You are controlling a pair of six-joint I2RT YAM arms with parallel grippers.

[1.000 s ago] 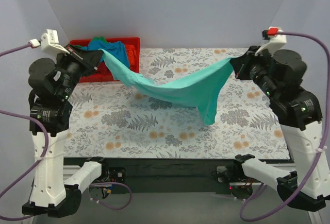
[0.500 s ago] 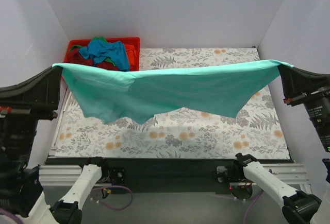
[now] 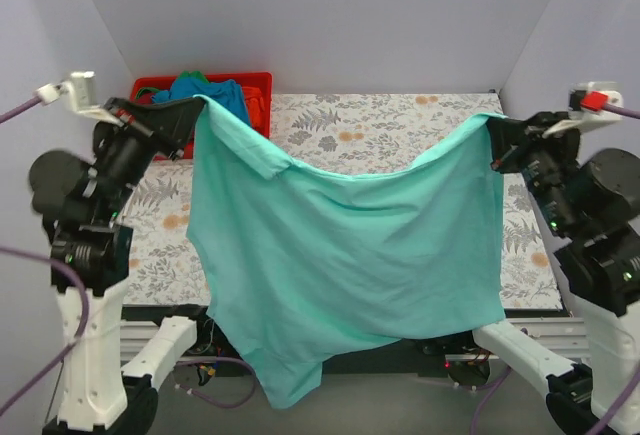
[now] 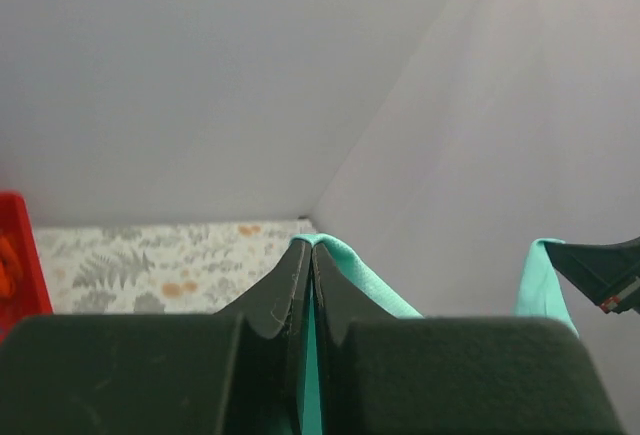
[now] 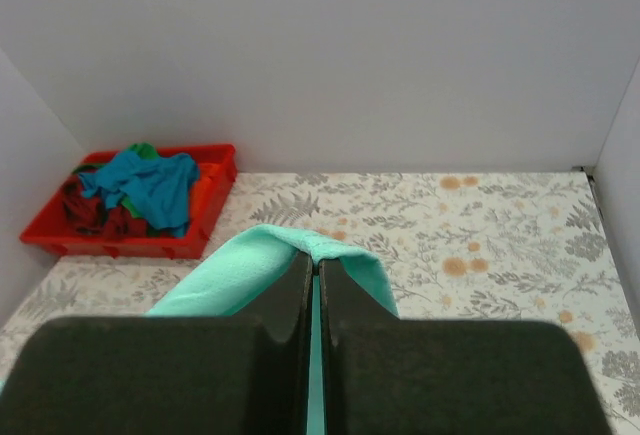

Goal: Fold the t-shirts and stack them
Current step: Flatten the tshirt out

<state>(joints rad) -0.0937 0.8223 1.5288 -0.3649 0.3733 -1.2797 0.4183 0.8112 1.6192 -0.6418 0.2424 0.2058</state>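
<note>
The mint-teal t-shirt [image 3: 340,245] hangs spread in the air between both arms, its lower edge drooping past the table's near edge. My left gripper [image 3: 197,105] is shut on its upper left corner; the wrist view shows teal cloth [image 4: 350,265] pinched between the closed fingers. My right gripper [image 3: 492,127] is shut on the upper right corner, with cloth [image 5: 290,250] draped over the closed fingertips. Blue, dark red, green and orange shirts [image 3: 215,95] lie heaped in the red bin; they also show in the right wrist view [image 5: 140,190].
The red plastic bin [image 3: 262,85] sits at the table's far left corner, also seen in the right wrist view [image 5: 215,170]. The floral-patterned table [image 3: 390,120] lies under the hanging shirt. Grey walls close the left, back and right sides.
The shirt went from a slack strip to stretched wide and high, and now hangs as a full sheet. Both grippers have come back down and inward, still holding it.
</note>
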